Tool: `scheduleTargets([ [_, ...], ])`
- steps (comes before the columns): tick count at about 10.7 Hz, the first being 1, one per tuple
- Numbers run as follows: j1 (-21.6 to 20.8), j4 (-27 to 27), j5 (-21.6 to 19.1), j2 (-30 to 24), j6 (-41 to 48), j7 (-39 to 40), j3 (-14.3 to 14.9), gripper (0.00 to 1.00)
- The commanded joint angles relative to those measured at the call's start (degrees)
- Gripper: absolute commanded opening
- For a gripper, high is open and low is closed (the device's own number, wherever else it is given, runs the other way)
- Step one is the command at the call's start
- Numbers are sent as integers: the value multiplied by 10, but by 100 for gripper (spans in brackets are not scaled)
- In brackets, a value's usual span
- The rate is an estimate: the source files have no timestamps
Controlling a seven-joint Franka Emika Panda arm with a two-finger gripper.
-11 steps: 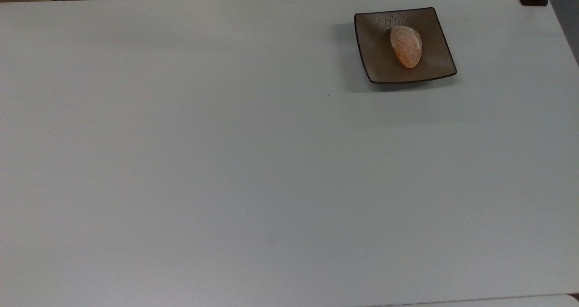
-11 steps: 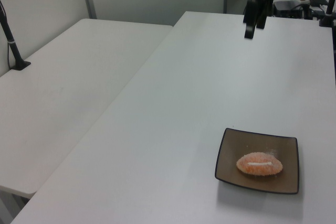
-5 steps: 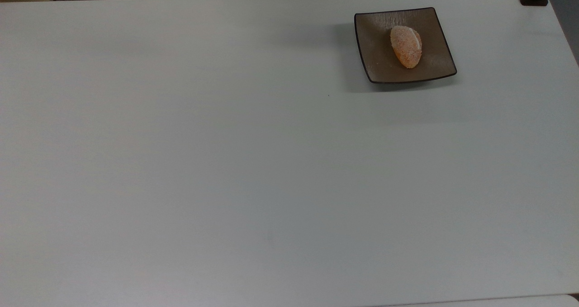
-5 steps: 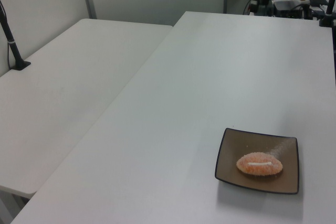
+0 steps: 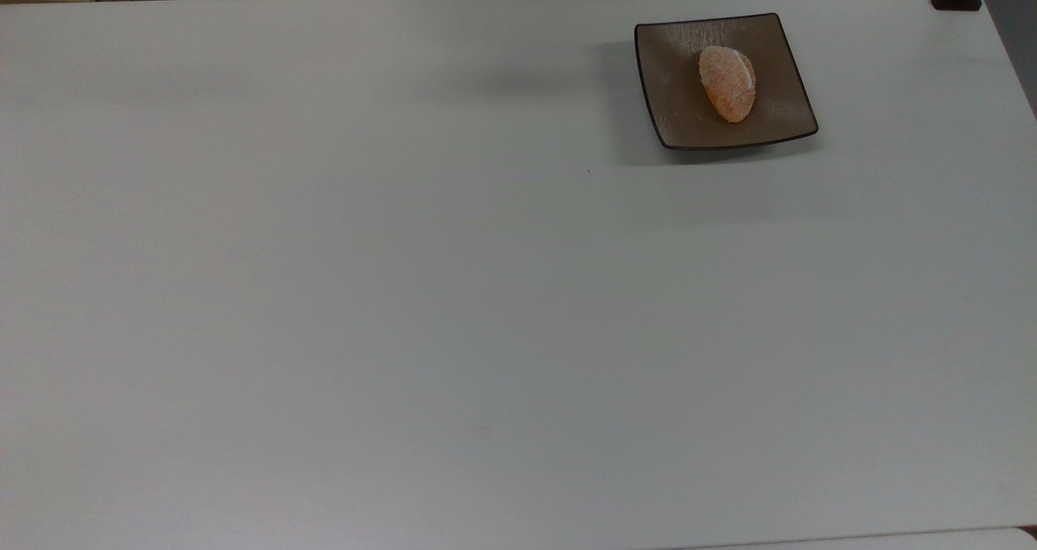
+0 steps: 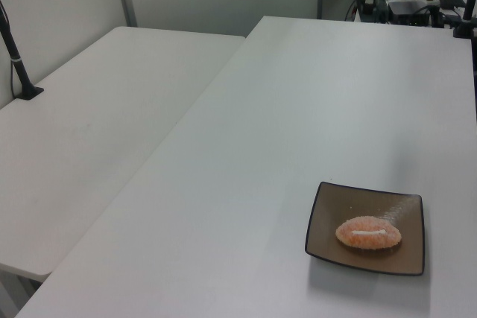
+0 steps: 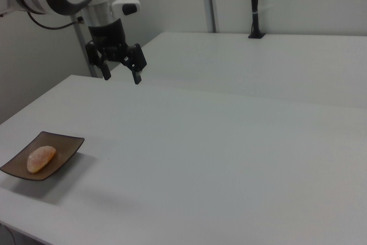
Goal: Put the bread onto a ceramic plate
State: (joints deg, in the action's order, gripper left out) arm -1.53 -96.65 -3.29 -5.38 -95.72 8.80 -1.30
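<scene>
Bread rests on the ceramic plate at upper right of the top view. Hand, fingers spread and empty, hangs above the tabletop, upper left of the right view.

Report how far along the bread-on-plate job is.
Done: the bread lies on the ceramic plate, inside its rim, near the top view's upper right of the white table. In hand: nothing; in the right view the hand hangs open and empty above the table, well away from the plate. Left: nothing visible of the placing itself; at most the arm parks.
</scene>
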Motion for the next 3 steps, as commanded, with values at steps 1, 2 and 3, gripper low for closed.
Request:
scheduleTargets([
  [1, 5, 2, 2, 5, -10, 15, -18, 100],
  [2, 6, 2, 3, 8, -10, 13, -24, 100],
  [3, 7, 2, 3, 8, -10, 12, -27, 100],
])
